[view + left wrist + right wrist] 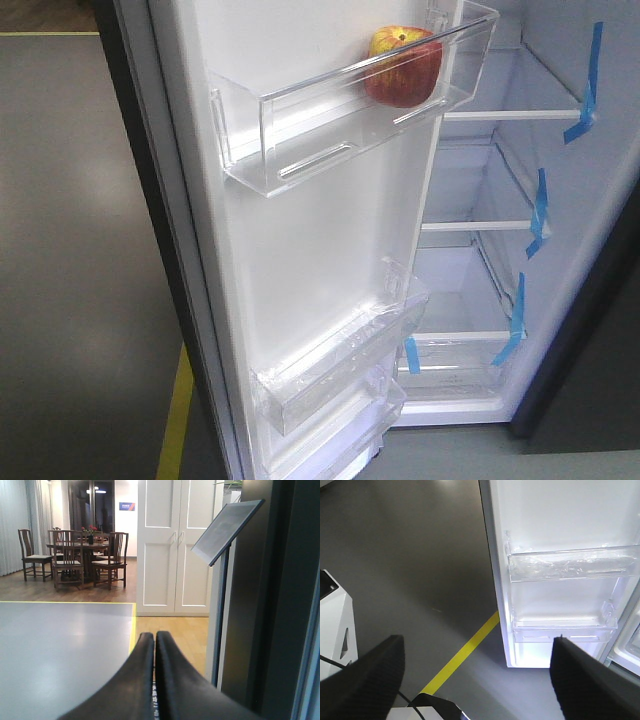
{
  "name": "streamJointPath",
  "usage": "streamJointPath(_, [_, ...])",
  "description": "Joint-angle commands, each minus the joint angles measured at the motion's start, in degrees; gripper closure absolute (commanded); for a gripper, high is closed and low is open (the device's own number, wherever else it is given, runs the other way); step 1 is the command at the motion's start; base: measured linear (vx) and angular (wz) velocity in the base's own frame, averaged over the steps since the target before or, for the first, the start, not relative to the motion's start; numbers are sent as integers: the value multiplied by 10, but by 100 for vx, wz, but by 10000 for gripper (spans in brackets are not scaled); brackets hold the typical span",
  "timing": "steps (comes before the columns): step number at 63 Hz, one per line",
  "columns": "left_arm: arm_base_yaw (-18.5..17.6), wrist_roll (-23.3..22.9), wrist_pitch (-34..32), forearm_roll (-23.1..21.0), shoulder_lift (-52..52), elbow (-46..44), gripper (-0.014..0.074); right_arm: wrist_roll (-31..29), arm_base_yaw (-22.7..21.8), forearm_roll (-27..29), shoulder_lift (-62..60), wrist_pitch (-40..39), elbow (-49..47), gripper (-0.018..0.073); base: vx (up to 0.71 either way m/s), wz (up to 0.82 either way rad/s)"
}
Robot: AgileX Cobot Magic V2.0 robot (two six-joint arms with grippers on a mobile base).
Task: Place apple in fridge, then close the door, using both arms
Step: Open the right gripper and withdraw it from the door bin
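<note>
Apple [403, 66] is seated in the top clear bin [300, 135] of the open door [300, 260], whose upright outer face is judged to lie just beside the left gripper [154, 636], pressed shut and empty, while the right gripper [477, 640] is spread wide, facing the inner lining.

Front, right-wrist views both overlook the door [300, 250]
</note>
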Motion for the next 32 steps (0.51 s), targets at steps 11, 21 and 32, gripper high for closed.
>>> streamJointPath(11, [-4, 12, 48, 14, 120, -185, 603, -2, 0, 15, 10, -29, -13, -9, 0, 0])
streamJointPath(21, [-4, 14, 143, 23, 220, -308, 603, -2, 0, 15, 10, -29, -13, -9, 0, 0])
streamJointPath(32, [-4, 14, 195, 23, 326, -399, 603, -2, 0, 15, 10, -29, -13, -9, 0, 0])
